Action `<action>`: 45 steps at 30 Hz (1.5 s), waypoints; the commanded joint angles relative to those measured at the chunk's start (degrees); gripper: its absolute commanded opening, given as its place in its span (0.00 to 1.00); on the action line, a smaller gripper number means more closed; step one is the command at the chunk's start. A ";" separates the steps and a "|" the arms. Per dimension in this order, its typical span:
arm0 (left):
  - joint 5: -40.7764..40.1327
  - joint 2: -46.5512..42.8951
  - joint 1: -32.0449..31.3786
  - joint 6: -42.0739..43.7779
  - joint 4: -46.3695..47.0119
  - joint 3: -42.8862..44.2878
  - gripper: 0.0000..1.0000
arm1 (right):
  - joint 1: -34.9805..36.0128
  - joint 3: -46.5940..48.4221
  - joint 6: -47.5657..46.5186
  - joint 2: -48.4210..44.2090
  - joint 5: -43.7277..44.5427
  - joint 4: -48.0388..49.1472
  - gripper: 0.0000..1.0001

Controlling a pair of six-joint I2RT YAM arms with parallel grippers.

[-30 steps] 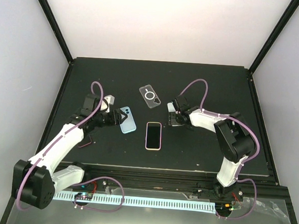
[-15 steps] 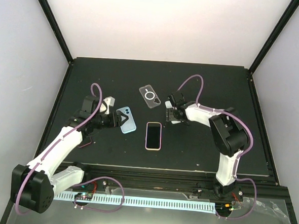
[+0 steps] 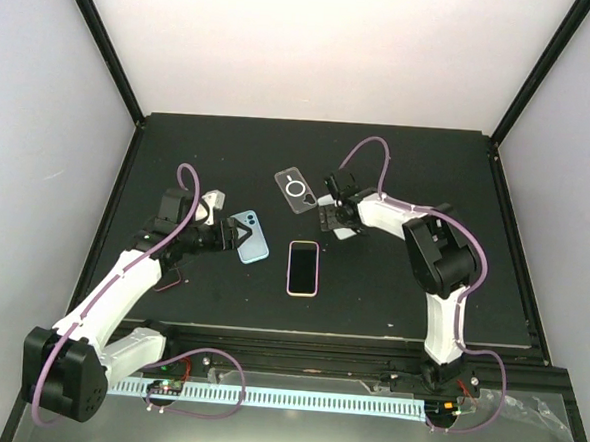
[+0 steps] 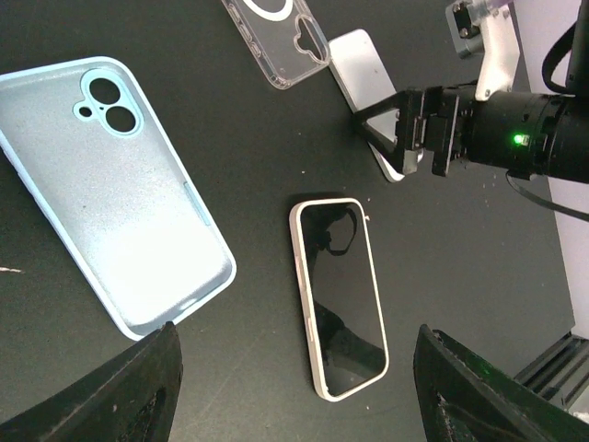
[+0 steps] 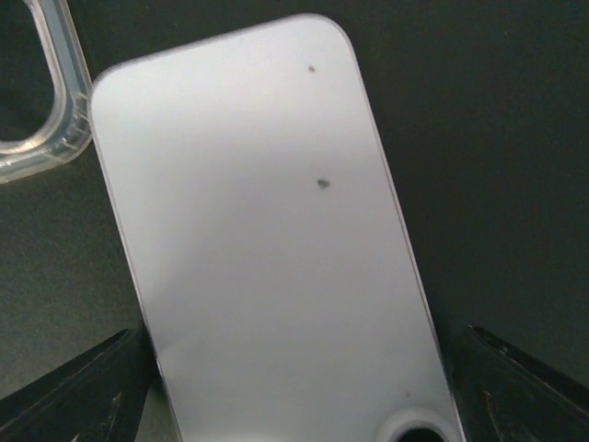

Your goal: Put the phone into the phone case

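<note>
We're looking down on the table [image 3: 229, 147], and the dark-screened phone [image 3: 303, 268] lies flat near the middle, screen up, with its long side running 12 to 6. At its 10 o'clock, a little apart, is the blue case [image 3: 253, 237]. It sits hollow side up, with the camera cut-outs at the far end, which tips towards 11. Up at the phone's 12 o'clock, well apart from it, is the clear case [image 3: 296, 190], showing its round ring.

On the right side, the right gripper [image 5: 304, 336] is low over a white phone [image 5: 267, 239], which lies flat at the 1 o'clock of the dark-screened phone. From the wrist, the white phone fills nearly the whole view. The fingers [image 5: 74, 391] are spread wide, one on each long side of it. A thin strip of dark table shows between the right-hand finger and the phone's edge, and on the other side contact can't be judged. The clear case's corner sits at the white phone's 10 o'clock, just beside it, and whether they touch is unclear.

The left gripper [image 4: 296, 330] hangs above the table beside the blue case, at its 9 o'clock. Its fingers are spread wide and pinching nothing. Its camera shows the blue case at 10 o'clock and the dark-screened phone low in the centre. The white phone isn't in a case yet.
</note>
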 commanded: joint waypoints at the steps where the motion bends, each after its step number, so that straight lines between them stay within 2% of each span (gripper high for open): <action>1: 1.58 -0.77 0.69 1.26 -0.87 1.01 0.71 | -0.17 2.28 -3.95 3.68 2.26 -3.87 0.91; 8: 1.74 -1.33 1.29 1.93 -1.86 1.07 0.71 | -0.35 5.82 -7.25 6.86 -1.39 -4.62 0.91; 17: 3.09 -1.10 2.18 2.74 -2.05 1.19 0.68 | -0.43 2.23 -7.96 4.51 -3.89 -4.19 0.77; 21: 4.53 -0.83 2.40 3.09 -1.99 1.62 0.66 | -0.45 -0.12 -8.41 1.70 -3.65 -3.84 0.71; 26: 7.46 1.74 2.48 4.91 -3.60 4.00 0.60 | -0.26 -3.45 -9.16 -3.22 -5.50 -1.38 0.69; 32: 9.05 4.43 2.47 7.33 -6.49 7.77 0.58 | 0.36 -6.36 -11.36 -7.40 -7.00 2.07 0.61; 39: 11.10 7.77 2.57 6.88 -7.26 11.02 0.57 | 3.91 -12.78 -15.13 -15.63 -9.50 9.65 0.59; 45: 17.72 12.20 2.62 4.61 -4.30 12.93 0.56 | 7.24 -16.49 -18.38 -20.80 -9.36 13.79 0.58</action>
